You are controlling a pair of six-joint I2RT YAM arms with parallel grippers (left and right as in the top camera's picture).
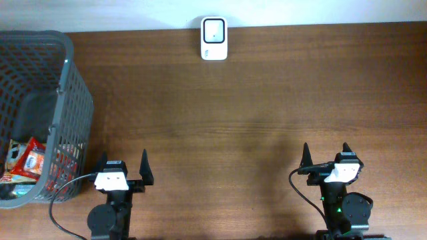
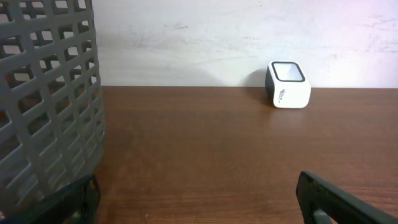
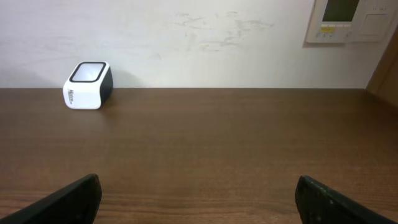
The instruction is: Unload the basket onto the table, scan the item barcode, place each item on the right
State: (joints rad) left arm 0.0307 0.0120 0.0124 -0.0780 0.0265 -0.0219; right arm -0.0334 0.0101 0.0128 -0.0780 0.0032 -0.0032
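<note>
Dark brown wood grain covers the table [image 1: 267, 100], whose far edge meets a pale wall, while its near edge lies by the two arm bases. At the left edge stands a grey lattice basket [image 1: 70, 73]. Its tall wall is just beside the left gripper [image 1: 123, 160], so close that the mesh fills the left side of the left wrist view. From that wall a broad stretch of tabletop runs rightward to the right edge. A deep stretch also lies between both grippers and the far edge. The right gripper [image 1: 326, 152] sits well apart from the basket and from the left gripper, with wood on all sides. Both claws are spread wide, their fingers pointing toward the wall over bare wood.

The scanner [image 1: 214, 30] stands at the far edge against the wall line, between the two arms and slightly nearer the left one. It is a small white box with rounded corners, a dark back and a pale, upward-tilted window framed in black. Small print on its front is too fine to read. Crinkled packets [image 1: 25, 163] in red, white and orange lie in the bottom of the basket at its near end, beside a dark shape I cannot identify.
</note>
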